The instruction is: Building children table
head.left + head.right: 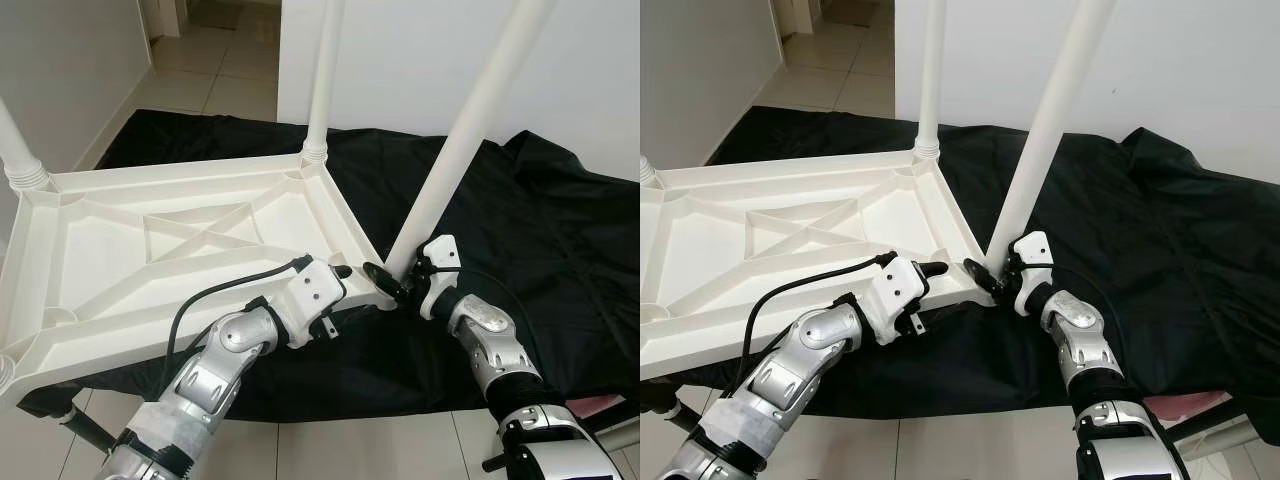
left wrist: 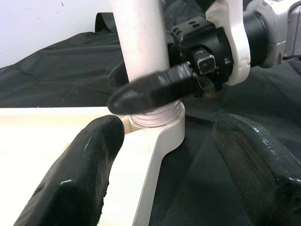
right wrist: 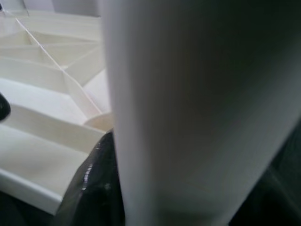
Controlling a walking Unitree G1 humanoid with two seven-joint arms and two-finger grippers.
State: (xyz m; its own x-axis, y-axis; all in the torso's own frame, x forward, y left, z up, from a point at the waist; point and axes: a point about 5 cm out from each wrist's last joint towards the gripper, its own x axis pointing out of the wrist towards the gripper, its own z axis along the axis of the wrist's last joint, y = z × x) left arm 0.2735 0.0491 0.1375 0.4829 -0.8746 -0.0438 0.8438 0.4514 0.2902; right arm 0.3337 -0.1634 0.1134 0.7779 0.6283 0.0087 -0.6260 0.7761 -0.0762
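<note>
Upturned children table top (image 1: 150, 250) on black cloth (image 1: 560, 230). Right pincer (image 1: 392, 282) clamps the tilted leg (image 1: 450, 160) at its corner socket (image 2: 157, 127); left pincer (image 2: 164, 155) spread open alongside. Straighten leg upright, then twist home.

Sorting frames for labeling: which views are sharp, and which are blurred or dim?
Left eye view and right eye view: sharp and evenly lit. Left wrist view: table leg crisp, near fingers soft. Right wrist view: the leg close up, blurred and shaded.
</note>
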